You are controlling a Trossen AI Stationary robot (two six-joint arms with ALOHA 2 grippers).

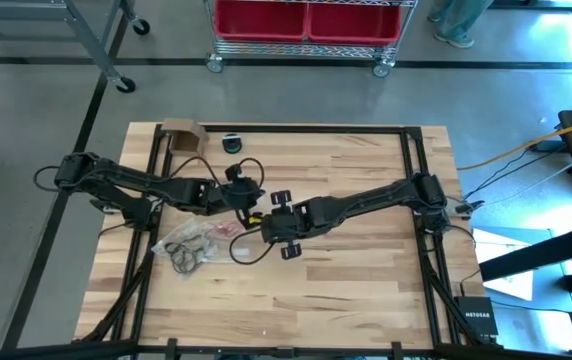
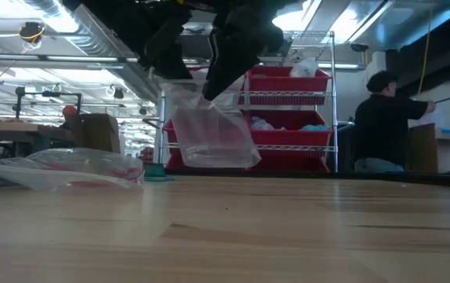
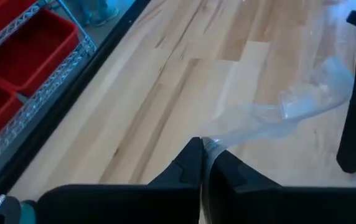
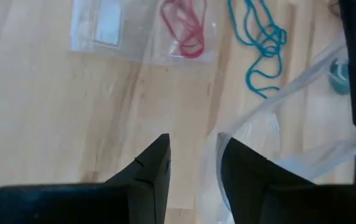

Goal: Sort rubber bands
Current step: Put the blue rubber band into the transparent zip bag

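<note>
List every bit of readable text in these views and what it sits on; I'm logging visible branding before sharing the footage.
"NETGEAR": white letters on the small black box on the table at its right edge, high view.
White label area on the clear zip bag holding red bands, right wrist view: no print legible.
Nothing else readable in any view.

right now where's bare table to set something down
Free: the wood table right of and in front of the right gripper. Crowded: the left part, with black rubber bands and clear bags below the left gripper.
</note>
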